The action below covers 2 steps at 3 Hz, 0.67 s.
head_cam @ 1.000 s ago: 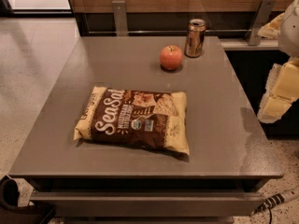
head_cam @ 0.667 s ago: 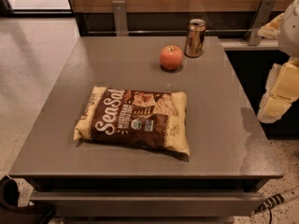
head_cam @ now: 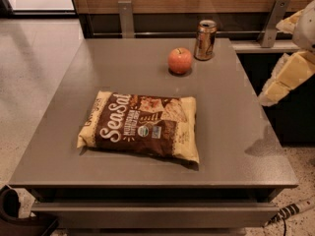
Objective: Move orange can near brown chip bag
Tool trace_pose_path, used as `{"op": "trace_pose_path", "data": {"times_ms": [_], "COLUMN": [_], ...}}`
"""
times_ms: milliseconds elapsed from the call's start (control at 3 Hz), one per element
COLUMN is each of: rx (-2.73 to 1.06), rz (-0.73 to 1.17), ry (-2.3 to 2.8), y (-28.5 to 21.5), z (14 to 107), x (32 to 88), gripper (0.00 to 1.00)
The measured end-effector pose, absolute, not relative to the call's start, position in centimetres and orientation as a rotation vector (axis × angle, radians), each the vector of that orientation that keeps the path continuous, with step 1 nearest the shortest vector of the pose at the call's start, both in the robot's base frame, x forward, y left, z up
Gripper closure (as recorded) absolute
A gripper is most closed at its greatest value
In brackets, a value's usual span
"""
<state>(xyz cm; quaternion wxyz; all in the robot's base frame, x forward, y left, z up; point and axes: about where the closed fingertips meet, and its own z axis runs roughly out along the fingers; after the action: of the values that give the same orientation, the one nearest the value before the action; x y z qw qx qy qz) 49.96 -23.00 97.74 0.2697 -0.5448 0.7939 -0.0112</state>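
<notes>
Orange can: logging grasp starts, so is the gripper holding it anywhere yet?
No, nothing is held. The orange can stands untouched at the table's far edge beside the apple; the gripper is off the table's right side.

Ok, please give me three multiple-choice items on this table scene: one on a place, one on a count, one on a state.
1. Where is the orange can?
A) near the table's far edge, beside the apple
B) on the floor
C) in a drawer

2. How many things are on the table?
A) two
B) three
C) five

3. How is the gripper?
A) holding the can
B) pressing on the tabletop
C) off the table's right side, holding nothing

Key:
1 A, the can stands upright by the apple at the far edge.
2 B, there are the can, the apple and the brown chip bag.
3 C, it hangs beyond the right edge, apart from all three.
</notes>
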Motion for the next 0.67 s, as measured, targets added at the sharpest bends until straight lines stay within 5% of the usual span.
{"op": "trace_pose_path", "data": {"times_ms": [667], "rx": [-0.975], "rz": [0.331], "ry": [1.857], "y": [-21.7], "z": [93.6], "x": [63.0], "gripper": [0.00]}}
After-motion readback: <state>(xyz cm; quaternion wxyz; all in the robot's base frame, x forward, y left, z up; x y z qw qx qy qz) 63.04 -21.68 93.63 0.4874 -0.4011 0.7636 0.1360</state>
